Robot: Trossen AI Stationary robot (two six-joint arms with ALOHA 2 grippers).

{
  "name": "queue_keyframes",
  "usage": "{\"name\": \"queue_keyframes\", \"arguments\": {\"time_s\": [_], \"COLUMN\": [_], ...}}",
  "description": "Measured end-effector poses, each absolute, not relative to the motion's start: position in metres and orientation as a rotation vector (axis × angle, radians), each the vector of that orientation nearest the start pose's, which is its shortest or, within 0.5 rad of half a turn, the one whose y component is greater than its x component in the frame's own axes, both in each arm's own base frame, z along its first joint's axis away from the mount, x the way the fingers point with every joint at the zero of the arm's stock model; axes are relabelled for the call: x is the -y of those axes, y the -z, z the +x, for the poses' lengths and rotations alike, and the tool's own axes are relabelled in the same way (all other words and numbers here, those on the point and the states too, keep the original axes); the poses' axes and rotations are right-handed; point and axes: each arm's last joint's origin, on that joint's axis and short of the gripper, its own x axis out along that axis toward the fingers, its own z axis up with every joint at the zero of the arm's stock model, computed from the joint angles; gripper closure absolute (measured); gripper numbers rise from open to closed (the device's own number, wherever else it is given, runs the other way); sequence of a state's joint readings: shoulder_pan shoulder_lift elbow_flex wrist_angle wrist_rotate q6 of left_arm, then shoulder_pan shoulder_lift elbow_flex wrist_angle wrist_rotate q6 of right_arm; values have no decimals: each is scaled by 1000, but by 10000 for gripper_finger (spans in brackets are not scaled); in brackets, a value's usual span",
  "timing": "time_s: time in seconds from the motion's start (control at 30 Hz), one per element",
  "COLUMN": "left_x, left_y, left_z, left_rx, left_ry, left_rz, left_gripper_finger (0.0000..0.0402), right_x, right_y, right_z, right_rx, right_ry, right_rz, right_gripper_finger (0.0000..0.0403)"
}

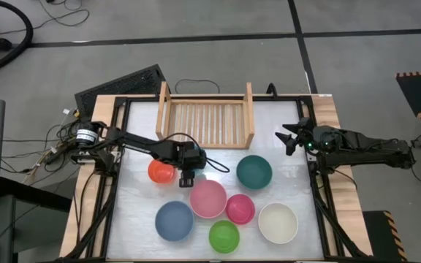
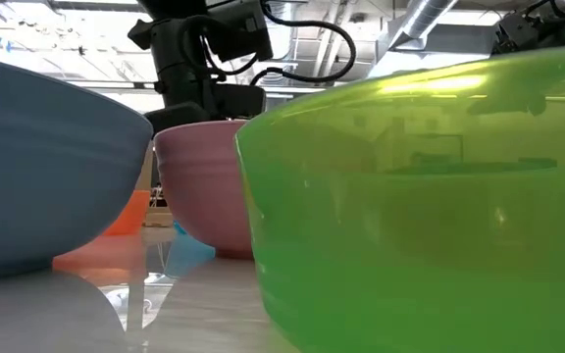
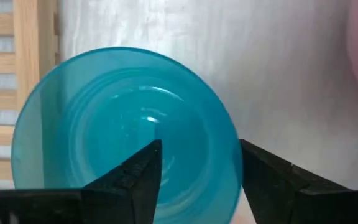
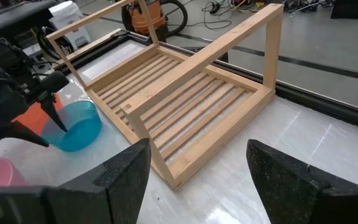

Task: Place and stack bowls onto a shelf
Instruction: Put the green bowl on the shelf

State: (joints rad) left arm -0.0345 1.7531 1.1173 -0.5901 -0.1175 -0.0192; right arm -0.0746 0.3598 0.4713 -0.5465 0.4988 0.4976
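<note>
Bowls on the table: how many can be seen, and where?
8. Red-orange bowl and teal bowl by the left gripper, the teal one hidden from above; dark green bowl right; pink bowl, magenta bowl centre; blue bowl, lime bowl, cream bowl along the front.

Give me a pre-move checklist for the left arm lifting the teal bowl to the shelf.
1. Fingers astride the rim: ok. The left gripper has one finger inside the teal bowl and one outside its wall.
2. Grip closed on the rim: not ok. A gap shows on the inner side of the wall.
3. Shelf free to receive: ok. The shelf shows only bare slats.
4. Neighbours clear of the lift: cannot tell. The red-orange bowl and pink bowl sit close beside the gripper.
5. Right arm out of the way: ok. The right gripper waits open at the table's right edge.
</note>
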Motion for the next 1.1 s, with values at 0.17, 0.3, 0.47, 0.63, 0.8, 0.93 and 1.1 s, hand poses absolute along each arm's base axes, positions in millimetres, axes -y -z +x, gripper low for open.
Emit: {"name": "queue_keyframes", "arguments": {"time_s": [0.17,0.3,0.47,0.63,0.8,0.93,1.1], "left_x": [9,7,7,8,6,6,15], "left_y": [-194,-217,-250,-269,-264,-242,-225], "left_z": [343,352,369,388,399,413,437], "left_rx": [-1188,-1152,-1020,-765,-683,-701,-708], "left_ry": [-41,-50,-10,115,215,273,334], "left_rz": [116,238,465,572,671,716,776], "left_gripper_finger": [193,155,129,127,127,127,127], "right_x": [21,21,21,21,21,21,21], "right_y": [-244,-244,-244,-244,-244,-244,-243], "right_z": [93,93,93,93,93,93,92], "right_rx": [-280,-280,-280,-281,-281,-284,-288], "right_ry": [657,657,657,657,657,658,663], "right_rz": [384,384,384,384,384,384,386], "right_gripper_finger": [110,110,110,110,110,110,110]}}
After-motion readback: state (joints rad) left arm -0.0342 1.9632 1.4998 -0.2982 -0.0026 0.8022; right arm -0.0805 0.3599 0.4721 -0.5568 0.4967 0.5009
